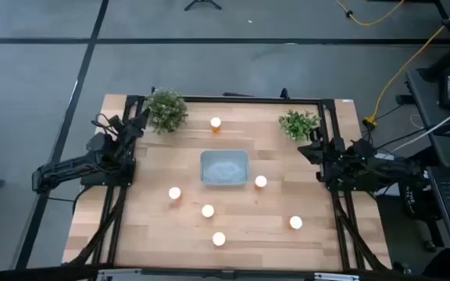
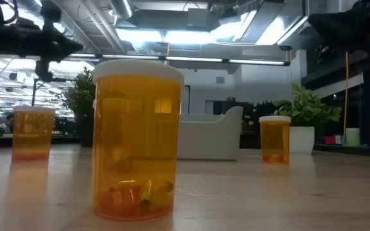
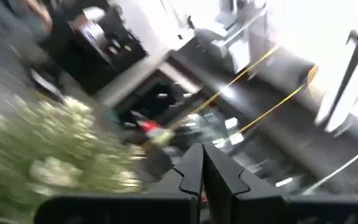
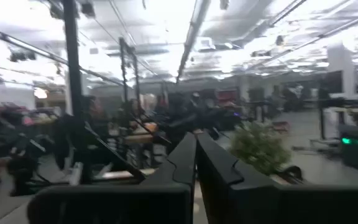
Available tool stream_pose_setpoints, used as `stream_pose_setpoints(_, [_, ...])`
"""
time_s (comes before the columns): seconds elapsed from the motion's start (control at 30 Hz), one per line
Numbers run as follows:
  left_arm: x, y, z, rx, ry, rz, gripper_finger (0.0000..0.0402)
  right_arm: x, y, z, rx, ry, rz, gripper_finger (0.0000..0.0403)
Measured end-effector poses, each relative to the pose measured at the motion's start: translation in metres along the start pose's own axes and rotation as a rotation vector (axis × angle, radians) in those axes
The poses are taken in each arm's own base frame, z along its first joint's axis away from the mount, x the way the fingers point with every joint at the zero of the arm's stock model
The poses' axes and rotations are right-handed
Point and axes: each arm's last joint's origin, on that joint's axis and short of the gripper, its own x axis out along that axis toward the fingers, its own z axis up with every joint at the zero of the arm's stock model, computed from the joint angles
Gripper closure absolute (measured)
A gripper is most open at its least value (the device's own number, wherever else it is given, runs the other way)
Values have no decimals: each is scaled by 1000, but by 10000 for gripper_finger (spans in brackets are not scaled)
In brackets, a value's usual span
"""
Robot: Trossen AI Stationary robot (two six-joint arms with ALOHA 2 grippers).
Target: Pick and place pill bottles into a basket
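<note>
Six pill bottles with amber bodies and white caps stand upright on the wooden table: one at the far side [image 1: 215, 123], one right of the basket [image 1: 261, 181], and several nearer the front [image 1: 174, 193] [image 1: 207, 211] [image 1: 295, 222] [image 1: 219, 239]. The pale grey-blue basket [image 1: 224, 168] sits on the table's middle. In the low view one bottle [image 2: 137, 138] stands close, and the basket [image 2: 207, 135] is behind it. My left gripper [image 1: 137, 125] is at the table's left edge, raised and shut [image 3: 202, 149], holding nothing. My right gripper [image 1: 311, 148] is at the right edge, raised and shut [image 4: 196, 140], holding nothing.
Two green potted plants stand at the far corners, one at the far left [image 1: 166, 109] beside my left gripper and one at the far right [image 1: 299, 123] beside my right gripper. A black frame [image 1: 233, 99] runs around the table. Bare wood lies between the bottles.
</note>
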Motion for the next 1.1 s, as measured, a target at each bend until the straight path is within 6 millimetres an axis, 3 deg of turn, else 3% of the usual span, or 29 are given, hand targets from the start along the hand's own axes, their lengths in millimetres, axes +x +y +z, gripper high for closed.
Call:
stream_pose_setpoints(0.07, [0, 4, -5, 189, 47, 29, 395, 0, -1, -2, 0, 15, -37, 384])
stream_pose_setpoints(0.13, [0, 5, -7, 262, 69, 40, 395, 0, -2, -3, 5, 29, -68, 384])
stream_pose_setpoints(0.7, [0, 8, -6, 208, 28, 114, 396, 0, -3, -4, 55, 32, -96, 384])
stream_pose_setpoints(1.1, [-1, 10, -6, 225, 7, 170, 395, -1, -8, -4, -7, 25, -278, 384])
